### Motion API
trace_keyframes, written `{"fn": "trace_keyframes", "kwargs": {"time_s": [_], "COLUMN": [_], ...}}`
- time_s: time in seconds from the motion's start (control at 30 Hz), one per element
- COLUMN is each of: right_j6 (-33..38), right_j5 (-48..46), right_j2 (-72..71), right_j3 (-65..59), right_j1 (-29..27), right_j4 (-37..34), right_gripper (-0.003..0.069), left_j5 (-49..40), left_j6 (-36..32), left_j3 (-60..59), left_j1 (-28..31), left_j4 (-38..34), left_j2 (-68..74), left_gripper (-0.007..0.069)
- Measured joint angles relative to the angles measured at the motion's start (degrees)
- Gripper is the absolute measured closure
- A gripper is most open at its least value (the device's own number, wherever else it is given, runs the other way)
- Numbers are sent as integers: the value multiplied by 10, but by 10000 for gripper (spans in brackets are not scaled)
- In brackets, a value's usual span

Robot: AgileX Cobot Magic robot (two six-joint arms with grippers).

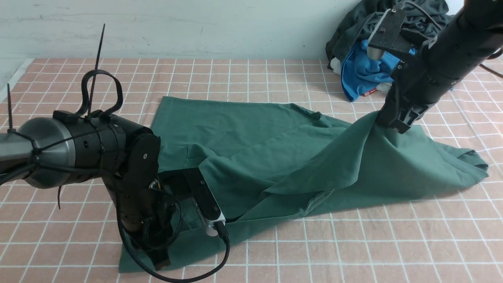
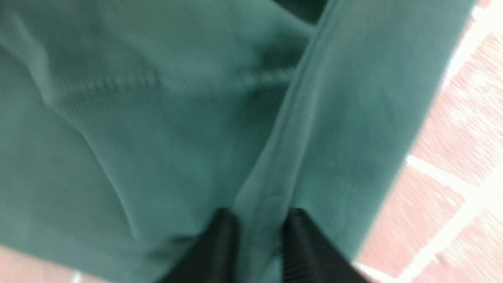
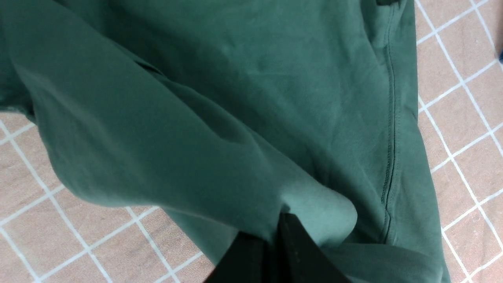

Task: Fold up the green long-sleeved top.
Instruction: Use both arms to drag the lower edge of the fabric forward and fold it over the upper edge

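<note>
The green long-sleeved top [image 1: 255, 157] lies spread across the checked cloth, partly rumpled. My left gripper [image 1: 163, 264] is low at the top's near left corner. In the left wrist view its two black fingers [image 2: 224, 236] are either side of a raised fold of the green top [image 2: 157, 137], and the left gripper [image 2: 261, 214] is closing on the fabric. My right gripper [image 1: 397, 125] is shut on the right side of the top and holds it up in a peak above the table. The right wrist view shows the right gripper [image 3: 275, 224] closed on green top [image 3: 235, 98] fabric that drapes away.
A pile of clothes sits at the back right against the wall: a dark grey-black garment [image 1: 353, 31] over a bright blue one [image 1: 361, 74]. The pink checked tablecloth [image 1: 353, 243] covers the table around the top.
</note>
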State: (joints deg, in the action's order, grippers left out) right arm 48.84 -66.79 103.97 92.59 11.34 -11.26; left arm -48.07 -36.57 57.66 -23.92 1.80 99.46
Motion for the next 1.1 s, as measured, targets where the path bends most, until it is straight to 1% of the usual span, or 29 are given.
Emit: {"fn": "trace_keyframes", "kwargs": {"time_s": [0.07, 0.1, 0.27, 0.43, 0.53, 0.73, 0.8, 0.9, 0.93, 1.1], "right_j6": [0, 0, 0, -1, -1, -19, -34, -47, -54, -79], "right_j5": [-1, -1, -1, -1, -1, 12, 22, 26, 29, 66], "right_j2": [0, 0, 0, 0, 0, 0, 0, 0, 0, 1], "right_j3": [1, 1, 1, 2, 3, 3, 3, 10, 21, 66], "right_j1": [0, 0, 0, 0, 0, 0, 0, 0, 0, 0], "right_j4": [0, 0, 0, 0, 4, 25, 37, 50, 60, 77], "right_gripper": [648, 648, 648, 648, 648, 648, 648, 648, 648, 648], "left_j5": [-18, -22, -33, -44, -49, -64, -76, -84, -88, -89], "left_j6": [6, 6, 9, 40, 54, 58, 58, 58, 58, 58], "left_j3": [0, 0, 0, 19, 68, 167, 221, 274, 309, 412], "left_j1": [0, 0, 0, 1, 17, 58, 78, 91, 96, 98], "left_j4": [-2, -2, -4, 9, 22, 26, 27, 27, 29, 30], "left_j2": [-4, -5, -12, -51, -73, -66, -49, -23, -8, 58], "left_gripper": [603, 613, 625, 625, 624, 614, 610, 607, 607, 607]}}
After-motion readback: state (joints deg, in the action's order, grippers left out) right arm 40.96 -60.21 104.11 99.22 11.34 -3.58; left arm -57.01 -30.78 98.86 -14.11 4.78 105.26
